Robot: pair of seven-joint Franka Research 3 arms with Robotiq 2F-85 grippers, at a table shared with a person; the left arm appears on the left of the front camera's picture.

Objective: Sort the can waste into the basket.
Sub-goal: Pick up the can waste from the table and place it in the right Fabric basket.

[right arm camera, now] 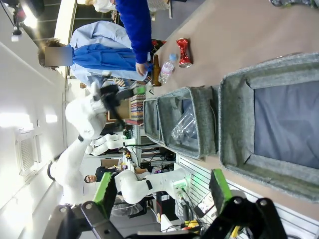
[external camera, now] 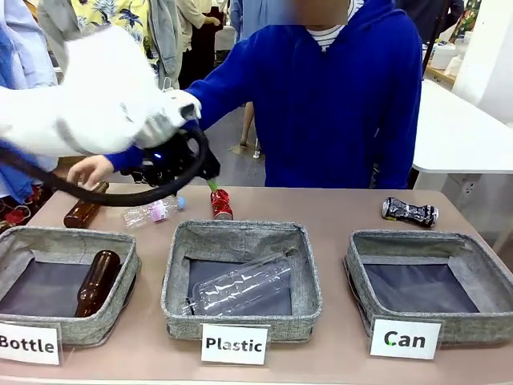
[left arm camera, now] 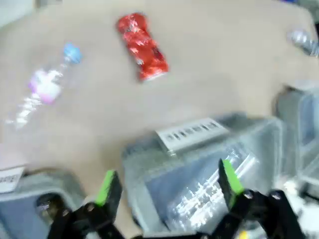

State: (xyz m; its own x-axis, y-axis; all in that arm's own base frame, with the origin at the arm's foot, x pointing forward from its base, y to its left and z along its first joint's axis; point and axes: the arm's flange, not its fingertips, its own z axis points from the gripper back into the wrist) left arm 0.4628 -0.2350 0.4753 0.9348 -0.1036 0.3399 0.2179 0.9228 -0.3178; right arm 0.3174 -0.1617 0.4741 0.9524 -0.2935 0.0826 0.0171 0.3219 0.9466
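Note:
The shiny red crushed can lies on the table behind the middle basket. It also shows in the left wrist view and the right wrist view. The black can lies at the far right, behind the grey basket labelled "Can", which holds nothing. My left gripper hangs open just above and left of the red can, apart from it, its green pads spread wide over the middle basket. My right gripper is open with nothing in it, off to the right of the Can basket.
The "Plastic" basket holds a clear bottle. The "Bottle" basket holds a brown bottle. A person's hand rests on another brown bottle at far left, beside a clear pink-labelled bottle.

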